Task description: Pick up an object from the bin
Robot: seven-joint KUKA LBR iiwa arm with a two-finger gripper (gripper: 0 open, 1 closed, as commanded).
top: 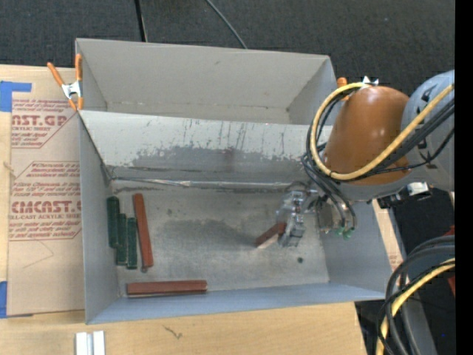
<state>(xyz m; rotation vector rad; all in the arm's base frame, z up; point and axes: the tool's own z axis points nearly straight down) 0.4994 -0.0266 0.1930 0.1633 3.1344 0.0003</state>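
Observation:
My gripper (293, 230) is low over the right part of the bin floor, and its fingers are shut on one end of a short red-brown stick (267, 237). The stick slants down and to the left from the fingers, its free end close to the floor.
Along the bin's left side three dark green sticks (113, 226) (131, 243) lie side by side with a red-brown stick (142, 230). Another red-brown stick (166, 288) lies along the front wall at the lower left. The arm with its orange cover and cables reaches in from the right.

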